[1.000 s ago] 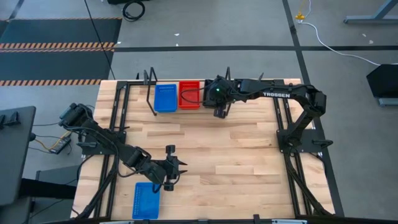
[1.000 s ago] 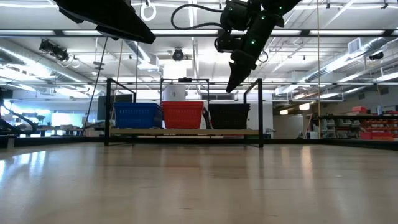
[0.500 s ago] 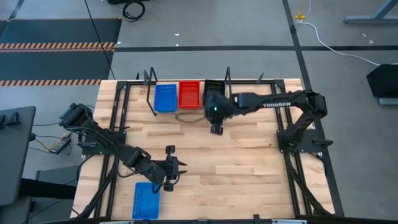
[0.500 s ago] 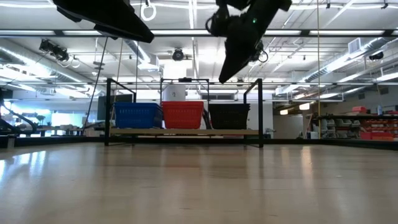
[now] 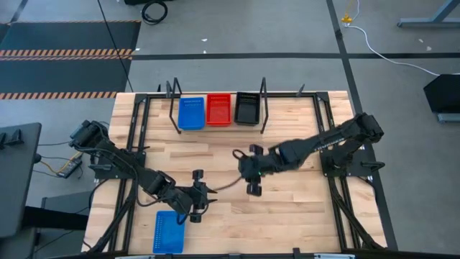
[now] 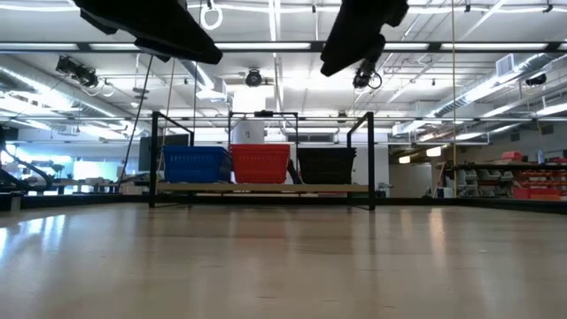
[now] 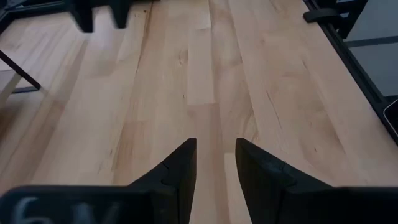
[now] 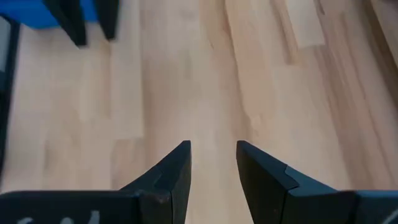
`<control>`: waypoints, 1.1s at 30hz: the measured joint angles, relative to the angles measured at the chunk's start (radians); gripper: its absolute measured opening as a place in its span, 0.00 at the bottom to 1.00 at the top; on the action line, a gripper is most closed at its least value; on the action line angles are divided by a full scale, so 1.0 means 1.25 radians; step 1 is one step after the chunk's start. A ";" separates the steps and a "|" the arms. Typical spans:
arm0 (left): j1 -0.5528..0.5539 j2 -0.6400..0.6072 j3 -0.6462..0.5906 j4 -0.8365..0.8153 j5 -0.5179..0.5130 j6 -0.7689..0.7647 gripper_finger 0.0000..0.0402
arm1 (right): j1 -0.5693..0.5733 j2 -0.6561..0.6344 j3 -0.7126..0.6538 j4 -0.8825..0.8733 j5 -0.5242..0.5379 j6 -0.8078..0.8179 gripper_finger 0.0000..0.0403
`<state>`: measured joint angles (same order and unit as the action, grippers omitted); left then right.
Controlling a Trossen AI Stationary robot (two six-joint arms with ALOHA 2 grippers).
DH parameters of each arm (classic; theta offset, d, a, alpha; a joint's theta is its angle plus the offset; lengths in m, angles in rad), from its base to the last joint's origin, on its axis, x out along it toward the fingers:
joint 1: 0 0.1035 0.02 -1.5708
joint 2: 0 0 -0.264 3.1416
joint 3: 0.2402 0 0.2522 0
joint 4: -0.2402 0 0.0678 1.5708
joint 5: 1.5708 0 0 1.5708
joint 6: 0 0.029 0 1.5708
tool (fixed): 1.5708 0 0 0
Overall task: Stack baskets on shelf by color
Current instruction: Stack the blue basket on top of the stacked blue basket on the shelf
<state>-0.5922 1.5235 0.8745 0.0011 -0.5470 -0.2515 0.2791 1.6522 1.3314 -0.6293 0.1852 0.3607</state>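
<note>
Loose blue basket sitting just beside the empty, spread left gripper, way closer than the right gripper, also spread.

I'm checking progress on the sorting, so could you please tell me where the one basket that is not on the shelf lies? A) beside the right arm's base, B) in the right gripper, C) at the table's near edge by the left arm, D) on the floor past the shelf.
C: a blue basket lies flat at the table's near edge beside the left gripper, while the shelf holds the others.
</note>
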 joint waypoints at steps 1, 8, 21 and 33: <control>0.000 0.001 0.000 0.000 0.001 -0.002 0.30 | 0.016 0.000 -0.010 0.022 0.017 0.011 0.34; -0.006 0.010 -0.001 0.002 0.002 -0.024 0.30 | 0.094 0.000 -0.144 0.223 0.047 0.072 0.33; -0.062 0.009 0.102 -0.171 0.114 -0.046 0.29 | 0.176 0.000 -0.344 0.498 0.092 0.148 0.33; -0.230 0.010 0.340 -0.646 0.176 -0.381 0.29 | 0.196 0.000 -0.382 0.615 0.112 0.101 0.33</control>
<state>-0.8795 1.5359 1.2992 -0.8058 -0.3273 -0.7283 0.5236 1.6524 0.8543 0.1400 0.3251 0.4869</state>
